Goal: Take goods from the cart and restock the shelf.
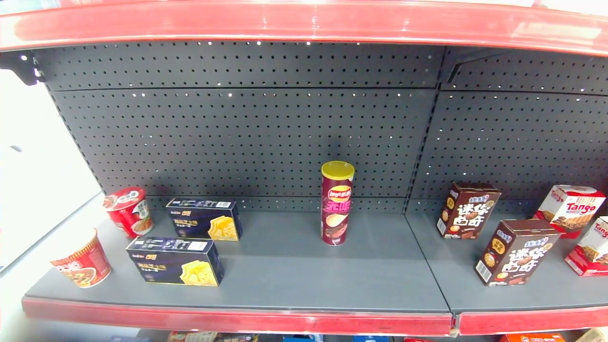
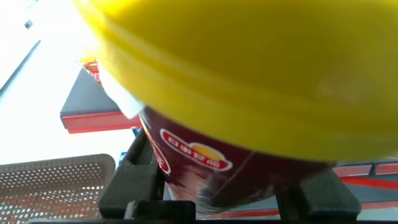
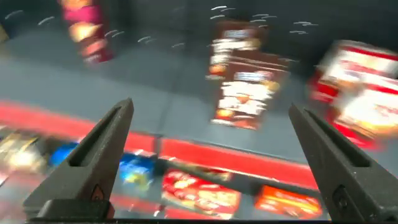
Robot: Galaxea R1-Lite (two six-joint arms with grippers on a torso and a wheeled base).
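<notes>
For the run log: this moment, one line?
left gripper: shut on held chip can | right gripper: open | shelf: second can upright

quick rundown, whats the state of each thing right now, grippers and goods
left gripper, shut on held chip can
held chip can, lid on, gripped
right gripper, open, empty
shelf chip can, upright, lid on
blue boxes, closed, lying lengthwise
brown boxes, closed, upright
noodle cups, upright

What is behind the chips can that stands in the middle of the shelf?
Behind the chips can stands the dark perforated back panel, with a strip of grey shelf between them. The part of the panel directly behind the can is covered by it.
</notes>
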